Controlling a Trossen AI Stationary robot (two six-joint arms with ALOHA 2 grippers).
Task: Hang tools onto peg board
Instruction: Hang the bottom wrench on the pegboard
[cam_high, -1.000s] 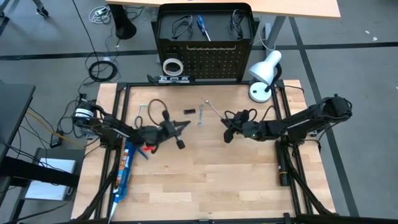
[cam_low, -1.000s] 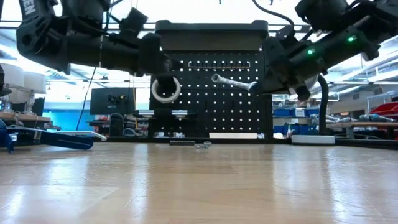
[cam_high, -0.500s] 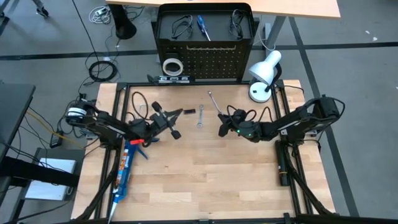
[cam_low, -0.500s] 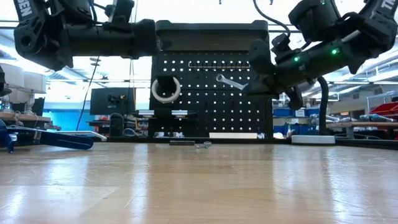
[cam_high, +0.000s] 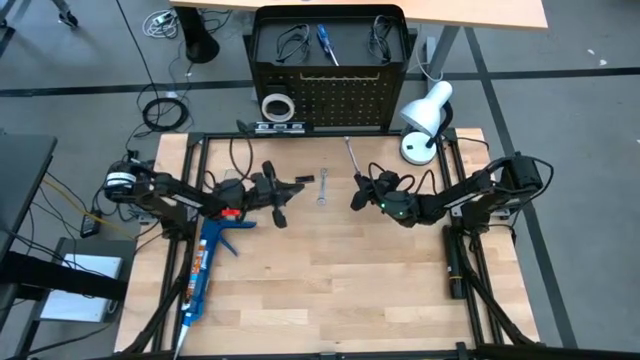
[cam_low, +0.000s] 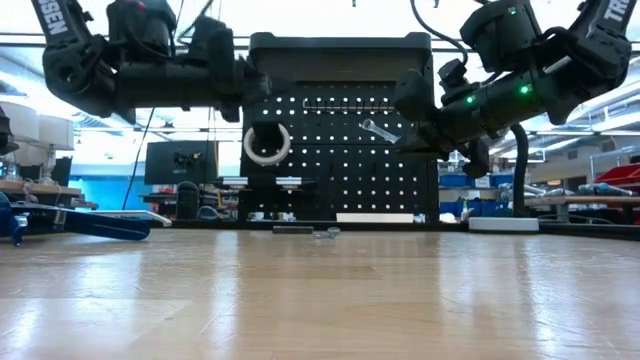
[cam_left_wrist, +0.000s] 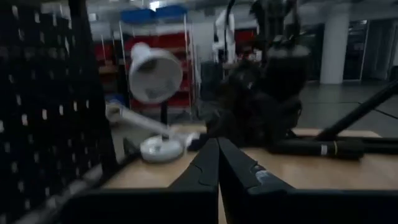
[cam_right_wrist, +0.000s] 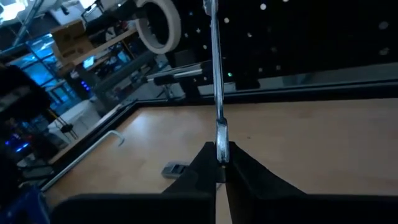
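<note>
The black peg board (cam_high: 330, 95) stands upright at the table's far edge. On it hangs a white tape ring (cam_high: 277, 105); a blue-handled screwdriver (cam_high: 326, 42) and black wire loops (cam_high: 290, 40) lie in the tray on top. My right gripper (cam_high: 357, 190) is shut on a silver wrench (cam_high: 351, 158) right of centre, in front of the board. My left gripper (cam_high: 295, 183) is shut on nothing, left of centre and well above the table (cam_low: 320, 290). A second wrench (cam_high: 323, 187) and a black strip (cam_low: 292, 229) lie flat on the table between the grippers. My right gripper pinches one end of the wrench (cam_right_wrist: 222, 142) between its two fingers. The fingers come about level from the table's right side. The shaft (cam_right_wrist: 216, 68) runs out past the fingertips toward the peg board, lifted clear of the table.
A white desk lamp (cam_high: 425, 115) stands at the table's far right corner, close behind my right arm. A blue long-handled tool (cam_high: 205, 260) lies along the table's left side. Bare wood (cam_high: 340, 290) fills the near half of the table.
My right gripper has rolled and shifted slightly toward the peg board. The wrench has swung from slanting far-left to pointing nearly straight at the peg board. My left gripper has moved toward the table's far edge, risen a little and turned its shut fingers toward the right.
</note>
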